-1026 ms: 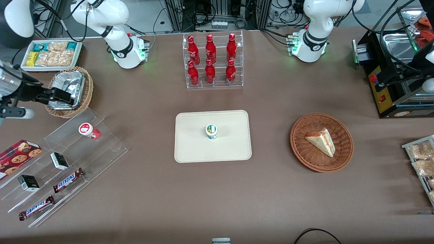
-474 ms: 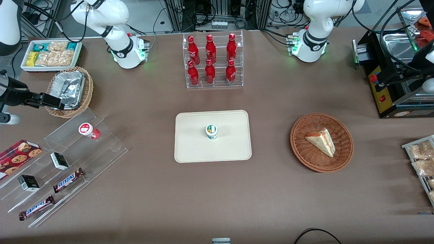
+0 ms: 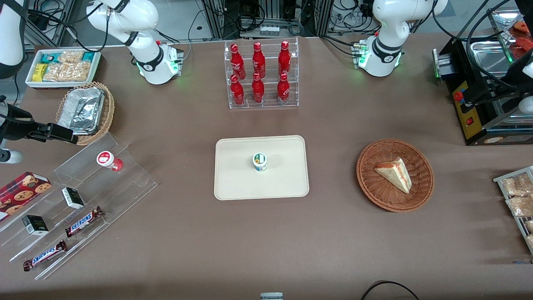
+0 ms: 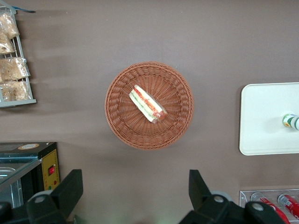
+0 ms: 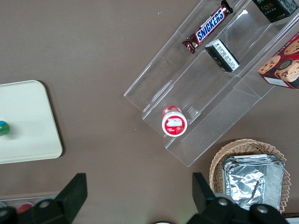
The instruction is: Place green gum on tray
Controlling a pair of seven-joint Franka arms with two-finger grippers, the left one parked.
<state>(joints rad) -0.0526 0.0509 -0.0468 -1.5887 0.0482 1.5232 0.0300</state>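
Small green-and-blue white-lidded gum bottle (image 3: 260, 162) upright at centre of cream rectangular plastic tray (image 3: 233, 183). Black two-finger gripper (image 3: 62, 134), fingers spread, empty, at tray's 9 o'clock, well apart, above brown surface (image 3: 333, 250).

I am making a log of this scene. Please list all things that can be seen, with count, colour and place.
gum: 1, white lid, green body, upright on tray
tray: 1, cream, table middle
red gum: 1, red, on clear stand
clear stand: 1, transparent, working arm's end
Snickers bars: 2, brown, on the stand
dark boxes: 2, black, on the stand
cookie box: 1, red, beside the stand
foil basket: 1, wicker, silver foil packs inside
sandwich basket: 1, brown wicker, toward parked arm's end
sandwich: 1, in that basket
red bottles: 6, in clear rack
pincer: 1, black, open, above the table near the stand
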